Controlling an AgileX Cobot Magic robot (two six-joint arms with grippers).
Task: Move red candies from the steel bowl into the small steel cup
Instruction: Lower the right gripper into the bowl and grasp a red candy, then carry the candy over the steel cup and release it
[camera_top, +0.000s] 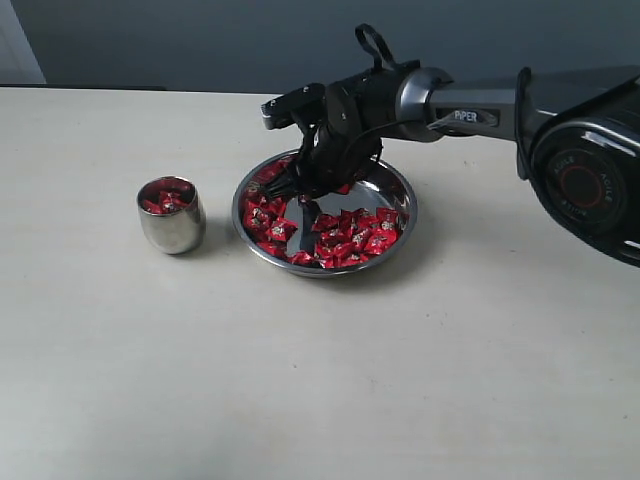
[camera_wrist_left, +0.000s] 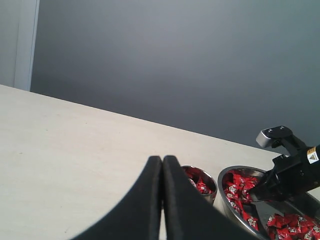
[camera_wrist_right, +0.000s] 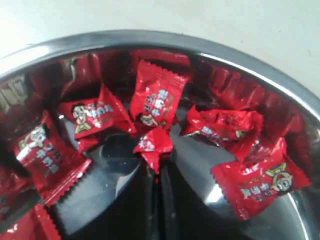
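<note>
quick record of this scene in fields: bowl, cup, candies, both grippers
steel bowl: on the table, right of the cup in the exterior view, holds most of the red candies
small steel cup: upright, apart from the bowl, a few candies inside
right gripper: down in the bowl, shut on the wrapper end of one red candy
left gripper: shut, empty, away from bowl and cup
</note>
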